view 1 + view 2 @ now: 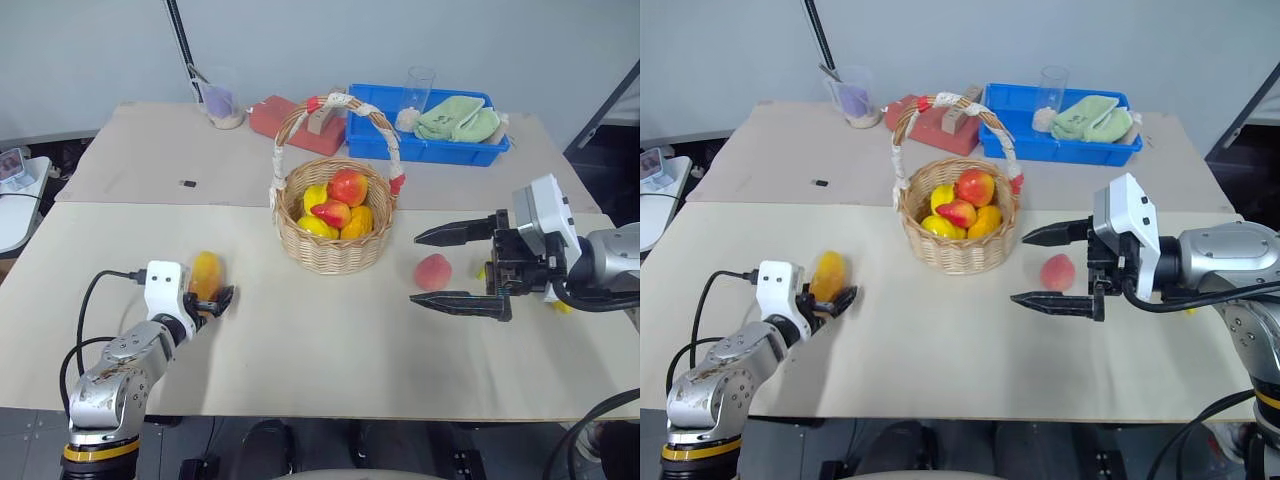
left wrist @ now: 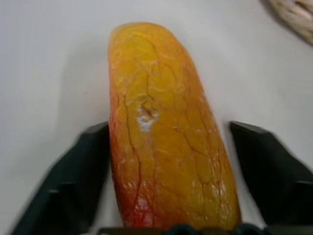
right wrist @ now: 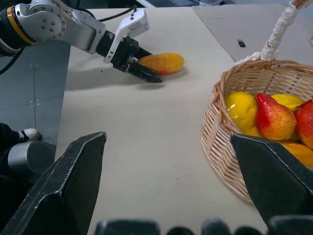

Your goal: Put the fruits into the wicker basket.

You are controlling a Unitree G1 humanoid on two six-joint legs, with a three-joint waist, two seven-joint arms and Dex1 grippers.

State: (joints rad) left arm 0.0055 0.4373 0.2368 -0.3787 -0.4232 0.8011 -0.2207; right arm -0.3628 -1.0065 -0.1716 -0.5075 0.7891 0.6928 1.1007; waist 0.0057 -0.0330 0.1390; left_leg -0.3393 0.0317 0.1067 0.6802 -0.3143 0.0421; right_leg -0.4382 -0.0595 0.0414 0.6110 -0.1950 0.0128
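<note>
The bench point(image 1: 300, 340) is a wide pale surface carrying everything. Toward its far side stands a blue plastic tray point(image 1: 372, 142) with green cloths in it. At the middle sits the wicker basket point(image 1: 330, 250), already holding several fruits in yellow, orange and red beneath its cloth-wrapped handle.

The right hand point(image 1: 458, 268) hangs just beside the basket with its two black fingers spread wide and nothing between them; the peach point(image 1: 433, 271) lies on the bench beneath them. The left hand point(image 1: 208, 302) is down at the mango point(image 1: 205, 272), well apart from the basket on the robot's left. In the left wrist view the mango point(image 2: 161, 137) lies lengthwise between the fingers point(image 2: 78, 181); one touches its side and a thin gap shows at the other, so the grip looks not quite made.

The mango looks firm, smooth-skinned and fairly light, likely to slip or roll if pinched near a tapered end. Its broad middle, taken across the narrow width, seems the safest hold. The peach, being round, may roll away when nudged.
</note>
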